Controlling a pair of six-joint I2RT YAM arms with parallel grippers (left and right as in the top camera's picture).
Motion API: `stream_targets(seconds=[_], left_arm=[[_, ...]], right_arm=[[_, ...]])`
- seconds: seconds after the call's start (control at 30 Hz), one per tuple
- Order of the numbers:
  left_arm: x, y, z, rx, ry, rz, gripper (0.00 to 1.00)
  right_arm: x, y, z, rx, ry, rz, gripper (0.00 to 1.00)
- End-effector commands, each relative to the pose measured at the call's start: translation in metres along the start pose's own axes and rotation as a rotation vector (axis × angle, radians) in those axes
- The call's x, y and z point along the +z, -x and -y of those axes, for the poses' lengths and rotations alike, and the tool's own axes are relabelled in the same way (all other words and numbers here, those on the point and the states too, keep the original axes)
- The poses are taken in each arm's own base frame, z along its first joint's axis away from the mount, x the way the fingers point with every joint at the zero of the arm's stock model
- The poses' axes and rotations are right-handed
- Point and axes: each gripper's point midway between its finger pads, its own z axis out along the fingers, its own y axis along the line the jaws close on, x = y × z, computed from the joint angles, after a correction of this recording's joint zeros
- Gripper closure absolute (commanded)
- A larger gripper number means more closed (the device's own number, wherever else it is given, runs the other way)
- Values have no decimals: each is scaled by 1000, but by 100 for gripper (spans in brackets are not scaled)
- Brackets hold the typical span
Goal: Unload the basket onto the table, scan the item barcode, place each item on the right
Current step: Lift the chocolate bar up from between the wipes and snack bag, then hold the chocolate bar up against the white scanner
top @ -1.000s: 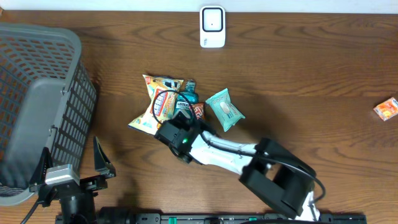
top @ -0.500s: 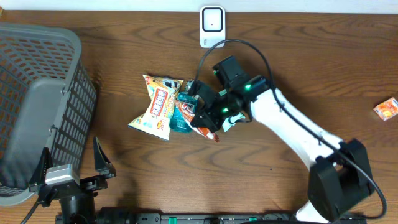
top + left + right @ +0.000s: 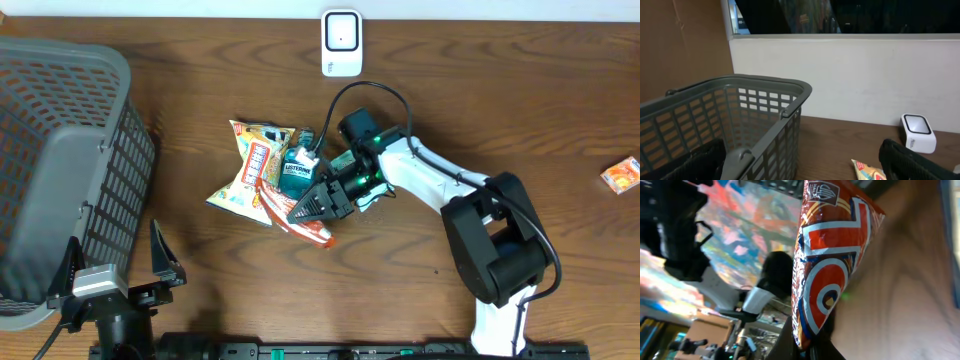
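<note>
I see the right gripper (image 3: 306, 209) clamped shut on the red snack packet (image 3: 312, 233) beside the snack pile (image 3: 258, 165). The packet's long axis runs diagonally, and its free end points away from the scanner (image 3: 341, 42). The left gripper (image 3: 115, 245) stands wide open and holds nothing, beside the grey basket (image 3: 60, 120).

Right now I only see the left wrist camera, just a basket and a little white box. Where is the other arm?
Observer: The right gripper is over the middle of the table, shut on a red snack packet.
Operator: Is it showing the packet to the white box?
Observer: Not yet. From overhead, the scanner stands at the far edge, well apart from the packet.
Operator: Is there other stuff?
Observer: A teal Listerine bottle lies beside a yellow snack bag.
</note>
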Motion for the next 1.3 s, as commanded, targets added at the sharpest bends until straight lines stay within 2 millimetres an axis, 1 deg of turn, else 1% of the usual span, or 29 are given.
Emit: stream_targets(seconds=[0.0, 0.13, 0.2, 0.23, 0.3, 0.33, 0.37, 0.43, 0.5, 0.57, 0.6, 0.63, 0.7, 0.8, 0.83, 0.87, 0.9, 1.03, 1.17, 1.27], left_arm=[[-1, 1, -3, 13, 16, 4, 2], [-1, 1, -3, 13, 16, 4, 2], [-1, 1, -3, 13, 16, 4, 2], [-1, 1, -3, 13, 16, 3, 2], [-1, 1, -3, 13, 16, 4, 2], [-1, 1, -3, 13, 16, 3, 2], [-1, 1, -3, 13, 16, 3, 2], [-1, 1, -3, 13, 16, 4, 2], [-1, 1, -3, 13, 16, 3, 2], [-1, 1, -3, 13, 16, 4, 2], [-1, 1, -3, 13, 16, 3, 2], [-1, 1, -3, 13, 16, 3, 2], [-1, 1, -3, 13, 16, 3, 2], [-1, 1, -3, 13, 16, 4, 2], [-1, 1, -3, 13, 16, 4, 2], [-1, 1, -3, 13, 16, 3, 2], [-1, 1, -3, 13, 16, 3, 2], [-1, 1, -3, 13, 16, 3, 2], [-1, 1, -3, 13, 16, 4, 2], [-1, 1, -3, 13, 16, 3, 2]], right_arm=[[4, 3, -13, 2, 79, 21, 99], [4, 2, -11, 4, 67, 17, 99], [4, -7, 9, 7, -52, -36, 99], [2, -14, 25, 36, -147, -75, 99], [-7, -22, 49, 121, -300, -117, 99], [-14, -23, 57, 170, -359, -120, 99], [-20, -19, 56, 183, -376, -112, 99], [-31, -7, 47, 171, -382, -86, 99], [-47, 12, 37, 127, -410, -53, 99], [-64, 26, 35, 97, -486, -32, 99], [-74, 32, 38, 92, -549, -25, 99], [-83, 37, 41, 88, -610, -21, 99], [-108, 47, 58, 80, -801, -20, 99], [-162, 59, 88, 120, -1168, 26, 99], [-176, 65, 93, 117, -1252, 50, 99], [-185, 70, 96, 110, -1299, 75, 99], [-192, 77, 98, 96, -1330, 104, 99], [-208, 109, 103, 9, -1370, 203, 99], [-239, 136, 111, -47, -1512, 283, 99], [-253, 155, 121, -82, -1579, 306, 99]])
